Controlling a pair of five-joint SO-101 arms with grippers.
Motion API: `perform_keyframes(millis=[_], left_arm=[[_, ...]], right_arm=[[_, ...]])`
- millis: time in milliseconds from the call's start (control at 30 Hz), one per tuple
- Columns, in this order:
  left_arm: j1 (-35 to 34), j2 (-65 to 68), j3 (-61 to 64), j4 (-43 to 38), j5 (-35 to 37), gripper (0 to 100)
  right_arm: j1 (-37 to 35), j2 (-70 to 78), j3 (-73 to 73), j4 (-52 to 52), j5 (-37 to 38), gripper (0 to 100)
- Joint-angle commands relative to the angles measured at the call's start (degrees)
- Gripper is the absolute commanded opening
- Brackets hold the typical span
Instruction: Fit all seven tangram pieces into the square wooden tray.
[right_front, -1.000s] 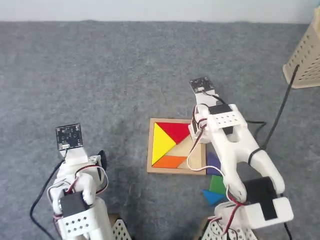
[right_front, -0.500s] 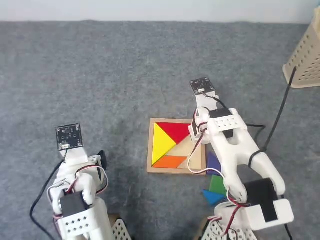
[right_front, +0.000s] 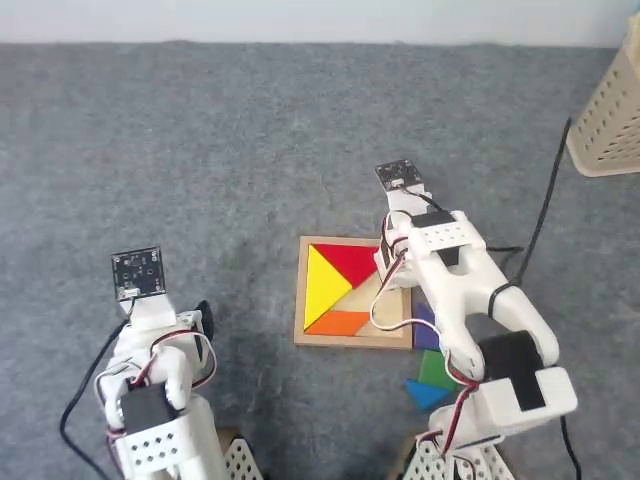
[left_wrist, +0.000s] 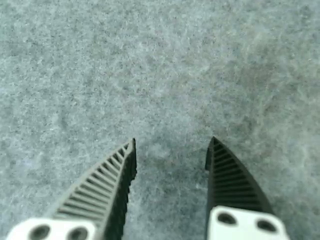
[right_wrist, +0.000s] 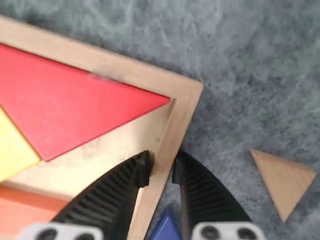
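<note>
Nearest the desk's near edge, on its left side, the left claw (left_wrist: 172, 142) hangs over bare grey felt with its fingers spread and nothing between them.

Toward the near right, three loose pieces lie on the desk just outside the tray's right side, partly under the right arm. The blue piece (right_front: 425, 393) is nearest. The green piece (right_front: 436, 368) lies just beyond it, and they appear to touch. The purple piece (right_front: 425, 325) lies farther on, right beside the tray's right rim.

The square wooden tray (right_front: 300, 290) lies flat around the middle of the desk, a little toward the near edge. Inside it, the orange piece (right_front: 338, 322) lies along the near rim. The yellow triangle (right_front: 322, 285) fills the left side and the red triangle (right_front: 352, 262) lies along the far rim. The right part of the tray floor is bare wood.

The right claw (right_wrist: 159, 162) is at the tray's right rim close to its far right corner. One finger is inside the tray and the other outside, pinching the rim between them. A tan triangle (right_wrist: 284, 181) lies on the felt near that corner, apart from the tray.

At the desk's far right corner stands a pale slotted basket (right_front: 610, 110).
</note>
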Motion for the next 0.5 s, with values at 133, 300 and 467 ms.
perform_keyframes(millis=[133, 300, 467], left_arm=[[0.09, -0.79, -0.75, 0.26, -0.26, 22], [0.09, -0.79, -0.75, 0.26, -0.26, 22], [0.09, -0.79, -0.75, 0.26, -0.26, 22]], right_arm=[[1.63, 1.1, -9.49, -2.68, -0.44, 0.6], [2.24, 1.19, -11.6, -2.77, -4.75, 0.6], [4.62, 1.1, -12.31, -3.03, -4.92, 0.7]])
